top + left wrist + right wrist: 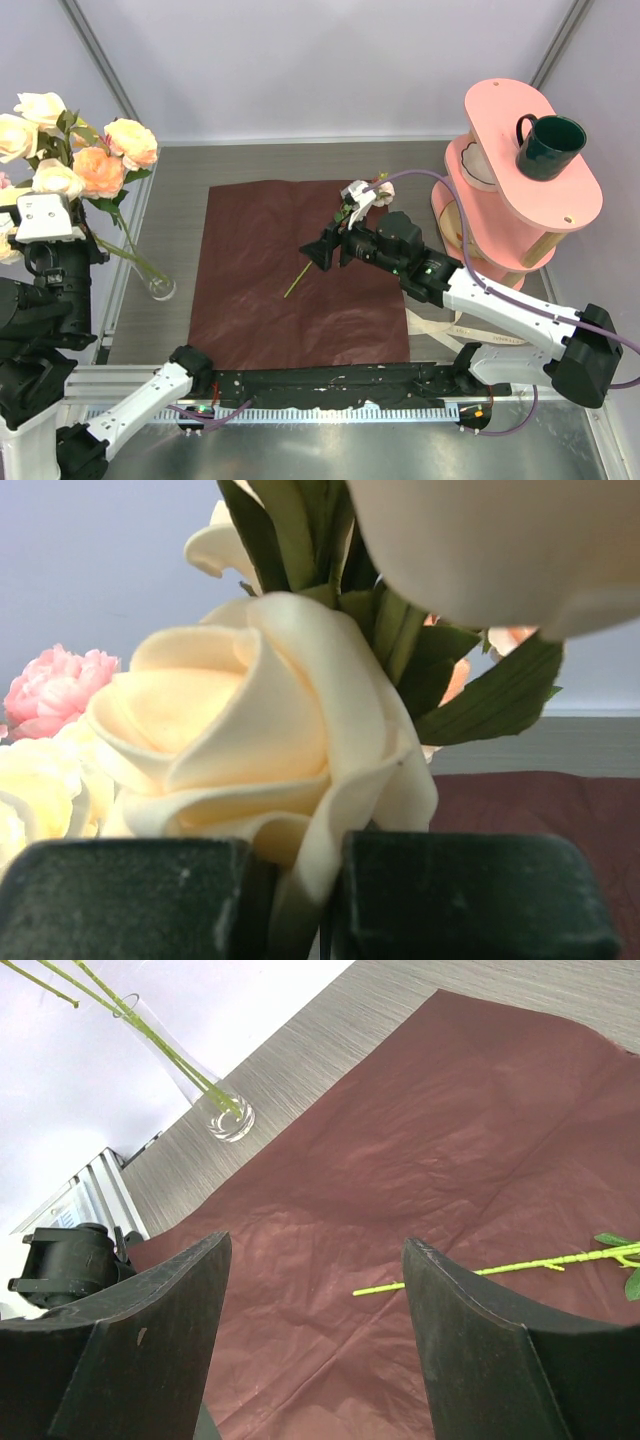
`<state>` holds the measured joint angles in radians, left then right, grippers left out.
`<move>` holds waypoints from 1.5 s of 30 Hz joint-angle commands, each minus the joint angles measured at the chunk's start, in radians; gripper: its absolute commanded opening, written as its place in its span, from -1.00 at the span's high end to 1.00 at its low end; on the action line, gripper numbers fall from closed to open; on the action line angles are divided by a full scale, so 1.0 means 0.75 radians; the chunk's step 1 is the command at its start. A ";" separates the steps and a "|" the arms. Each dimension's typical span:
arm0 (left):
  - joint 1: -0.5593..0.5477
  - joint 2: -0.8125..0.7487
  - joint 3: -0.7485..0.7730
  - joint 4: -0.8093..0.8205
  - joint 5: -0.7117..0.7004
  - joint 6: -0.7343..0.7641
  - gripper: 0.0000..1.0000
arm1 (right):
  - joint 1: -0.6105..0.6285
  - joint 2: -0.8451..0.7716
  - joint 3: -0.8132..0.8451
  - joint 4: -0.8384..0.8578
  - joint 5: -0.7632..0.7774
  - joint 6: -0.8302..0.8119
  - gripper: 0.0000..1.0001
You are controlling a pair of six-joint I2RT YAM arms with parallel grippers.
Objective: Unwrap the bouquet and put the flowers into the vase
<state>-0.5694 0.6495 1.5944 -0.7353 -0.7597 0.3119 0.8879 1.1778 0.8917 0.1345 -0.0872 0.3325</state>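
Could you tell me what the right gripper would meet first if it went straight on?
Probably the dark red paper; the right gripper points just beside the loose stem, though depth is unclear.

Dark red paper (260, 300), cream-peach flowers (100, 170), green mug (548, 148), seemingly clear vase (152, 277)

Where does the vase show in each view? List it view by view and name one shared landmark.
Top external: the vase stands at mid left, just left of the dark red paper.
Left wrist: not in it; flowers fill the view.
Right wrist: upper left, beyond the paper's edge.
Shared landmark: the dark red paper, seen in all three views.
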 commanded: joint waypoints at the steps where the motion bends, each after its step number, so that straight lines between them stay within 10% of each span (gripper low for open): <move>1: -0.004 -0.048 -0.068 0.248 -0.098 0.044 1.00 | -0.008 -0.008 -0.005 0.060 -0.015 0.013 -0.49; 45: -0.004 -0.091 -0.598 0.755 -0.400 0.124 0.99 | -0.038 -0.034 -0.044 0.056 -0.056 0.035 -0.49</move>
<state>-0.5694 0.5903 1.1629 -0.2569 -1.0298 0.4015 0.8631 1.1759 0.8536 0.1349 -0.1169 0.3508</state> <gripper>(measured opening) 0.037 0.747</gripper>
